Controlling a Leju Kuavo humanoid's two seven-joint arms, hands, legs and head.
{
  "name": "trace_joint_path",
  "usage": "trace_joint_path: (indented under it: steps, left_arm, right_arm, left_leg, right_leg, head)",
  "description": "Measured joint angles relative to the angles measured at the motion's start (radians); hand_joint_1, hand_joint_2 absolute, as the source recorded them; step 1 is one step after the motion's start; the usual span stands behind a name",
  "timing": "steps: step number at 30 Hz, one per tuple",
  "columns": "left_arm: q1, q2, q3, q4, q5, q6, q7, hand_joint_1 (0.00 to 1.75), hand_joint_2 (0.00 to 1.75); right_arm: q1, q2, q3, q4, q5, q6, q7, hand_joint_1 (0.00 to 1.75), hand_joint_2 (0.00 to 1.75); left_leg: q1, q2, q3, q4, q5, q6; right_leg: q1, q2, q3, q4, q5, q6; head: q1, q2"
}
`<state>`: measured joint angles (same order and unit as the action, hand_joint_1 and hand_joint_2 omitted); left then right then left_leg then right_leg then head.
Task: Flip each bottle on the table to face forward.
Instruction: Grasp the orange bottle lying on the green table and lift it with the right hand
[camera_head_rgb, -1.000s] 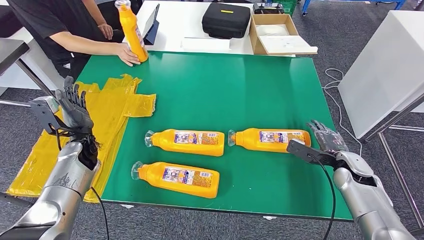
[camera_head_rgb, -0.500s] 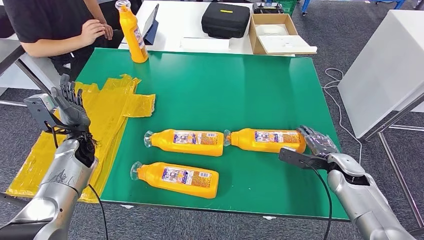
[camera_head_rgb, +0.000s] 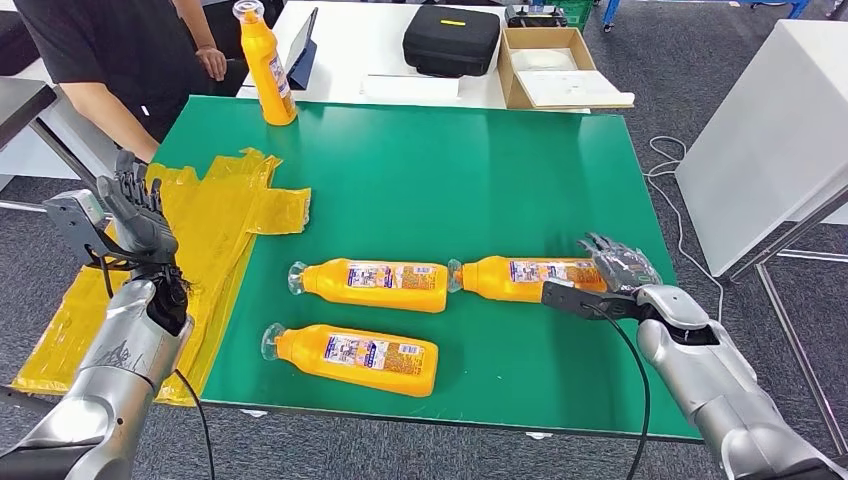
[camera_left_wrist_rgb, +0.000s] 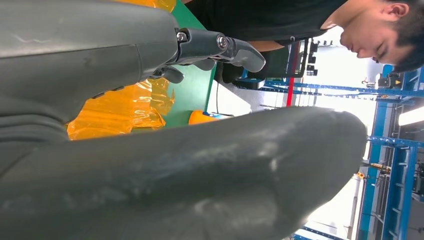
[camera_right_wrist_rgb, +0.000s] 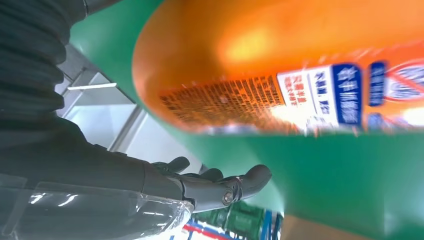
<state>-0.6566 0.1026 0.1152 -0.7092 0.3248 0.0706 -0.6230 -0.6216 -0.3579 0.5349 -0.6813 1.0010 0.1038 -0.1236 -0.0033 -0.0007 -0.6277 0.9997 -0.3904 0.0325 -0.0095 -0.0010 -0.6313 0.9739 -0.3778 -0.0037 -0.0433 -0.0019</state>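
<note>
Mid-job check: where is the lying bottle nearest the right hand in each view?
Head view: bottle lies on the table, right of the middle bottle, its base at the right hand.
Left wrist view: cannot tell; one orange bit shows, unclear which bottle.
Right wrist view: bottle large and blurred, label facing the camera.
Shared landmark: green table.

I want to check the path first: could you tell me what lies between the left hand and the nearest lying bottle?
In the head view, crumpled yellow plastic sheeting and bare green table separate the left hand from the front bottle.
</note>
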Motion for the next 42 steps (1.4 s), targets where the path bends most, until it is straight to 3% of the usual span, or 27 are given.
trace_joint_path:
  steps: [12,23,27,42]
  left_arm:
    - [0.0,0.0,0.0,0.0,-0.002,0.004,0.001,0.0,0.0]
    - [0.0,-0.002,0.004,-0.001,-0.014,0.026,0.012,0.0,0.0]
    - [0.0,-0.004,0.009,-0.005,-0.02,0.032,0.021,0.0,0.0]
    - [0.016,-0.007,0.039,-0.043,-0.012,0.06,0.037,0.0,0.0]
  right_arm:
    - [-0.039,0.037,0.033,0.023,0.013,0.002,0.022,0.0,1.75]
    - [-0.058,0.129,0.063,0.128,0.039,0.002,0.03,0.02,1.75]
    - [-0.064,0.149,0.067,0.159,0.053,0.007,0.044,1.75,1.75]
    - [-0.12,0.191,0.072,0.224,0.078,0.069,0.077,1.75,1.75]
  left_leg:
    - [0.0,0.0,0.0,0.0,0.0,0.0]
    - [0.0,0.0,0.0,0.0,0.001,-0.001]
    - [0.0,0.0,0.001,0.0,0.001,-0.001]
    - [0.0,0.001,0.001,0.0,0.001,-0.001]
  right_leg:
    - [0.0,0.0,0.0,0.0,0.0,0.0]
    - [0.0,0.0,0.0,0.0,0.0,0.0]
    - [0.0,0.0,0.0,0.0,0.0,0.0]
    - [0.0,0.0,0.0,0.0,0.001,0.001]
  head:
    - [0.0,0.0]
    - [0.0,0.0]
    - [0.0,0.0]
    - [0.0,0.0]
